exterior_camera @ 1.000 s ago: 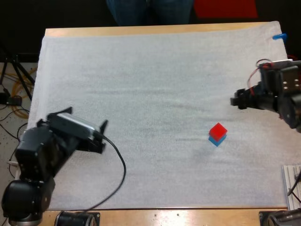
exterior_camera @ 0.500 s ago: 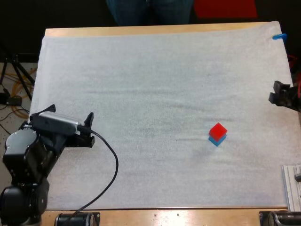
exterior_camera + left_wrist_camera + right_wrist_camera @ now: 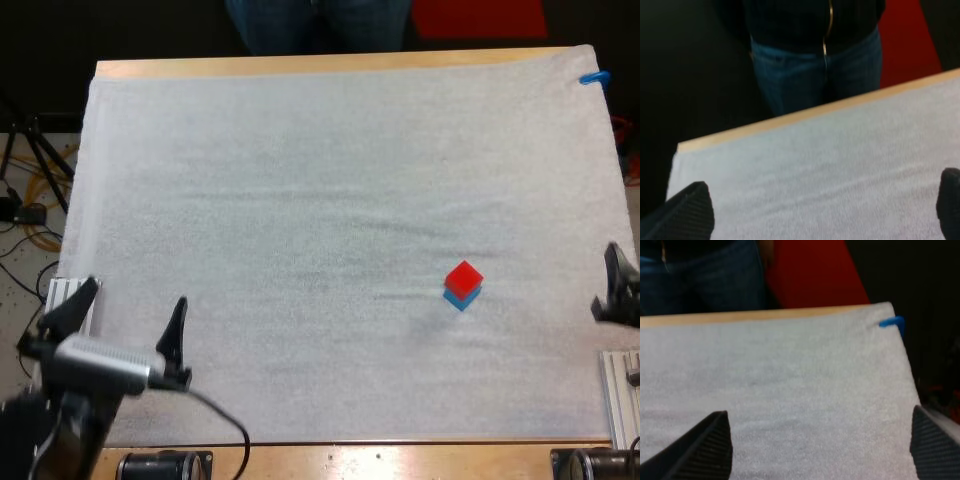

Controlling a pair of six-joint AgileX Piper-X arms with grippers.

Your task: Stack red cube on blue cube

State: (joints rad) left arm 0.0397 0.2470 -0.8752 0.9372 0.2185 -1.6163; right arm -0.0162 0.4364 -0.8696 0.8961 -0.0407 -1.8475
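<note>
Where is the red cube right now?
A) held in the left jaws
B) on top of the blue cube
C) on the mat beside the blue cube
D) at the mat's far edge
B: the red cube sits on top of the blue cube, with nothing gripping it.

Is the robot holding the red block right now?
No, the red cube rests on top of the blue cube out on the mat, and nothing else is touching it.

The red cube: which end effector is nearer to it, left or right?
Right. The right end effector is at the mat's right edge, not far from the red cube; the left end effector is across the mat, at its left edge.
</note>
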